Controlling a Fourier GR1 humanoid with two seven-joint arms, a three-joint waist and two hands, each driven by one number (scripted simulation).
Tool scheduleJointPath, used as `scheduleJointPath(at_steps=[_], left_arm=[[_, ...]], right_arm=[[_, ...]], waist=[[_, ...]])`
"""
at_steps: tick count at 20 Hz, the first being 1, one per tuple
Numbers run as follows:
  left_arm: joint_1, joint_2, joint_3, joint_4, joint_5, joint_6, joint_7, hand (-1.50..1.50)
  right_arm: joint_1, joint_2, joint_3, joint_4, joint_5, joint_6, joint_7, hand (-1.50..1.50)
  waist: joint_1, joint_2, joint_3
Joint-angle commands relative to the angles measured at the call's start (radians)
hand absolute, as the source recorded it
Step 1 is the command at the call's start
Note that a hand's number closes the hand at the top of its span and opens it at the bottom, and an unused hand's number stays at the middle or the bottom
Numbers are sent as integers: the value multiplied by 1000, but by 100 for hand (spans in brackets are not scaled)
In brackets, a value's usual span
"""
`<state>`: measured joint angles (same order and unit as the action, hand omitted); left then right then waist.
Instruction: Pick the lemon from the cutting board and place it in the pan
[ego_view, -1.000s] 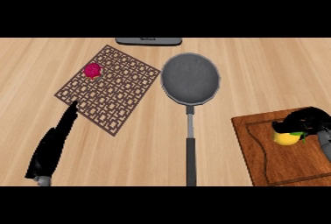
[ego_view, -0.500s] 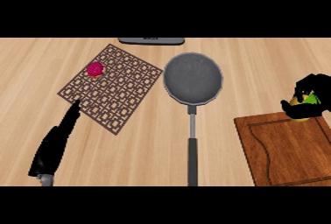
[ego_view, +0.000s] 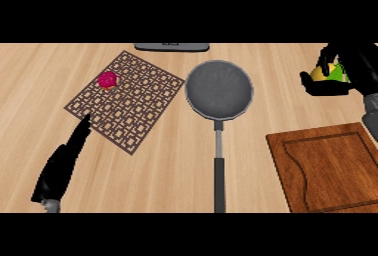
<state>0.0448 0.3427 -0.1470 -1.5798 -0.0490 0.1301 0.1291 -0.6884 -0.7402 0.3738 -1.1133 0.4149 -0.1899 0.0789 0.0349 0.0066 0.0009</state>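
My right hand (ego_view: 347, 62) is at the upper right, its fingers and thumb curled round the yellow-green lemon (ego_view: 329, 74), which shows only partly between them. It hangs to the right of the grey pan (ego_view: 219, 89), level with its bowl and beyond the far edge of the wooden cutting board (ego_view: 332, 167). The board lies bare at the lower right. The pan's long handle (ego_view: 218, 170) points toward me. My left hand (ego_view: 65, 165) rests at the lower left, fingers straight and pointing up.
A brown lattice mat (ego_view: 125, 100) lies left of the pan with a small red-pink item (ego_view: 108, 80) on its far corner. A dark flat object (ego_view: 172, 47) sits at the counter's far edge.
My right hand has lifted the lemon off the cutting board and carried it away from me, up beside the pan. The left hand has stayed where it was.
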Motion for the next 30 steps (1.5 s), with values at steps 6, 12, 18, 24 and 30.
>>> scheduleJointPath(at_steps=[6, 12, 18, 24, 30], left_arm=[[11, -13, 24, 15, -7, -11, -33, 0], [1, 2, 21, -71, -4, -35, 61, 0], [-21, -6, 35, -7, -9, -47, -8, 0], [-52, -36, 0, -9, -49, -21, 17, 0], [-51, -39, -4, -20, -23, -52, 21, 0]], right_arm=[[-244, 266, -56, 291, -11, 38, -114, 150], [-391, 458, -76, 506, 6, 27, -68, 150], [-481, 585, -84, 742, 40, 4, -106, 150], [-488, 673, 4, 885, 145, -6, -138, 150], [-485, 722, -229, 958, -91, 127, -61, -150]], waist=[[3, 4, -1], [13, 5, 0], [27, 13, -1], [51, 26, -1], [61, 32, 1]])
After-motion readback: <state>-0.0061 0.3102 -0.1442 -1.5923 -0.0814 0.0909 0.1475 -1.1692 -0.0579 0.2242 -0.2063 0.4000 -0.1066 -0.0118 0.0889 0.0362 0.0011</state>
